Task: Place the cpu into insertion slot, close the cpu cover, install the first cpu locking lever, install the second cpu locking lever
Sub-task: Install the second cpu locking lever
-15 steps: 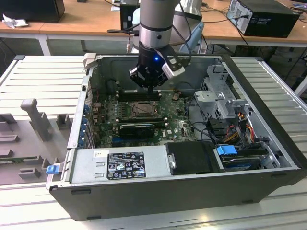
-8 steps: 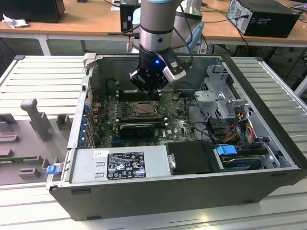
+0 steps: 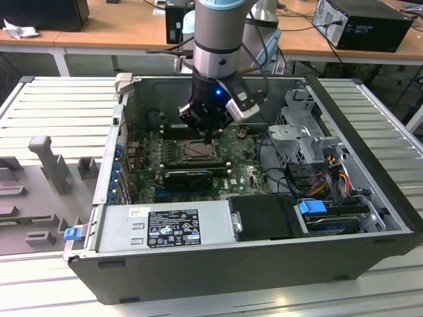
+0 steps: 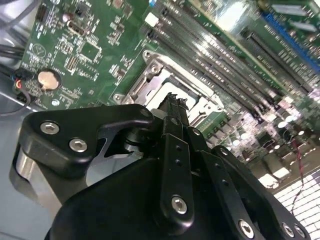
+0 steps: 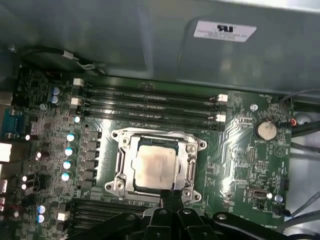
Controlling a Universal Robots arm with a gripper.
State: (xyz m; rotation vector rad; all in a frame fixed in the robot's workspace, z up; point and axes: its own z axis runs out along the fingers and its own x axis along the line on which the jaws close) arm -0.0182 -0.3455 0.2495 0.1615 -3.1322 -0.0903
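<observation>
In the first wrist view the cpu (image 5: 156, 167), a pale square chip, lies flat in the insertion slot (image 5: 192, 170). The silvery cpu cover (image 5: 121, 162) lies down around it, and the chip shows through its window. My gripper (image 5: 172, 196) is shut, its two black fingertips pressed together just over the socket's edge with nothing visible between them. The second wrist view shows the same closed fingertips (image 4: 172, 98) right above the cover's metal frame (image 4: 150, 80). In the exterior view the gripper (image 3: 210, 137) hangs straight down over the slot (image 3: 198, 150) inside the open computer case.
Long black memory slots (image 5: 150, 102) run beside the socket, and a coin battery (image 5: 265, 130) sits nearby. A black card (image 3: 188, 177), the power supply (image 3: 165, 228), a drive cage (image 3: 304, 132) and loose cables (image 3: 324, 178) crowd the case interior. Case walls (image 3: 109, 158) enclose it.
</observation>
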